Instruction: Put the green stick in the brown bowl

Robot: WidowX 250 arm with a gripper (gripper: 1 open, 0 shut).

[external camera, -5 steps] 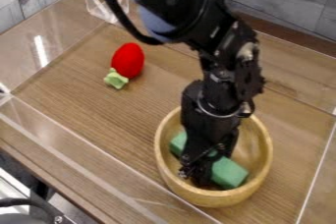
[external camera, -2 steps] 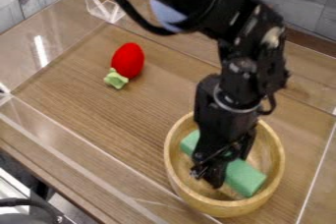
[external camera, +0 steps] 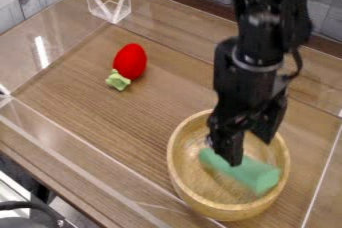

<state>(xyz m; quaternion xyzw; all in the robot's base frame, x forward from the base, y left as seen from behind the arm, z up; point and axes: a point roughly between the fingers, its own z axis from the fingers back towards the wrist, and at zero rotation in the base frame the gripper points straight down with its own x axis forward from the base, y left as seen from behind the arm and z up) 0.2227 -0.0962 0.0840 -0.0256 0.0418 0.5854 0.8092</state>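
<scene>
Green stick (external camera: 243,169) lying free inside brown bowl (external camera: 187,178) toward four o'clock, pincer (external camera: 249,140) spread apart directly above; risk only of snagging stick or clipping rim if dipped or swung sideways.

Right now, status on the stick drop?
Gripper open, above the bowl. Flat light-green stick lying inside the round light-brown wooden bowl, not held. Red strawberry toy well clear.
</scene>
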